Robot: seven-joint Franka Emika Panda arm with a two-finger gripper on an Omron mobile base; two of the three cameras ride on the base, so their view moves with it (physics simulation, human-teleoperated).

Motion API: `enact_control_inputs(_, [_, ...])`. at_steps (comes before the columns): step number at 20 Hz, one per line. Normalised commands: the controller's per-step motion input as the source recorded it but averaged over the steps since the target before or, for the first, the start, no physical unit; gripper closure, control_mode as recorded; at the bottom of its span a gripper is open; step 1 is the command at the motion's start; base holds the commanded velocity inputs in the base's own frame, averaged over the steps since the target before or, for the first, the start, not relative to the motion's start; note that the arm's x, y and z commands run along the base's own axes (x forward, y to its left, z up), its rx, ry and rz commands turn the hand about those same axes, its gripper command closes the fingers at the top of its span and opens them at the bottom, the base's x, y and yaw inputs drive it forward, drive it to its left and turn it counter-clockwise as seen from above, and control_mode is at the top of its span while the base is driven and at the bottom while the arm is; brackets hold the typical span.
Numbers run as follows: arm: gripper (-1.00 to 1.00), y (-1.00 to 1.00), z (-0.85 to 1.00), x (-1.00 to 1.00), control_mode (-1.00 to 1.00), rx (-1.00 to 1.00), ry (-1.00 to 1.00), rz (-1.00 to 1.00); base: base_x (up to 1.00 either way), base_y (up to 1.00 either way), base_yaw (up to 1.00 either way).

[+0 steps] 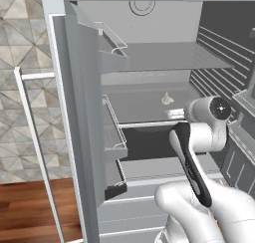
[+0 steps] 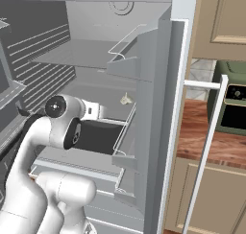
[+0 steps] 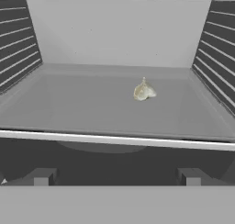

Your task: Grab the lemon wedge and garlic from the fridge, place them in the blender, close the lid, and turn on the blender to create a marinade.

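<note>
Tall grey-silver fridge (image 1: pixel 74 137) stands open, both doors swung wide. Interior: pale grey back wall, dark ribbed side walls, flat grey shelves. Two shelves counted in the left base view, an upper one (image 1: pixel 169 55) and a middle one (image 1: pixel 144 105); a dark drawer recess (image 1: pixel 144 142) sits below the middle shelf. Wire-railed door racks (image 1: pixel 113 132) hang on the inner face of each door; three are clear on the left door. Long white bar handle (image 1: pixel 35 152) runs down the outer edge of the left door, another on the right door in the right base view.

Room: pale geometric tile wall and brown wood-plank floor to the left of the fridge. To the right, tan wooden cabinets, a brown countertop and a dark green oven (image 2: pixel 230 103) with a black window.

One small pale whitish lump, the garlic (image 3: pixel 143 91), lies on the middle shelf, right of centre and nearer the back wall than the front lip. It touches nothing else. No second item can be made out on that shelf.

White arm reaches in at the shelf's level. Gripper (image 3: pixel 117 177) hovers just outside the shelf's front edge, well short of the garlic. Jaws stand wide apart, the two dark fingertips (image 3: pixel 41 176) low in the hand view with nothing between them.
</note>
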Motion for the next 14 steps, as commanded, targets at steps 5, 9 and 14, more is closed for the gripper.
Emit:
enact_control_inputs(5, [-1.0, 0.0, 0.0, 0.58, -1.0, -0.03, 0.23, -0.01, 0.0, 0.0, 0.0])
enact_control_inputs(9, [-1.0, 0.0, 0.0, 0.42, -1.0, -0.02, 0.16, 0.0, 0.0, 0.0, 0.0])
enact_control_inputs(14, [-1.0, 0.0, -0.04, 0.13, -1.0, 0.0, 0.0, 0.0, 0.0, 0.0, 0.0])
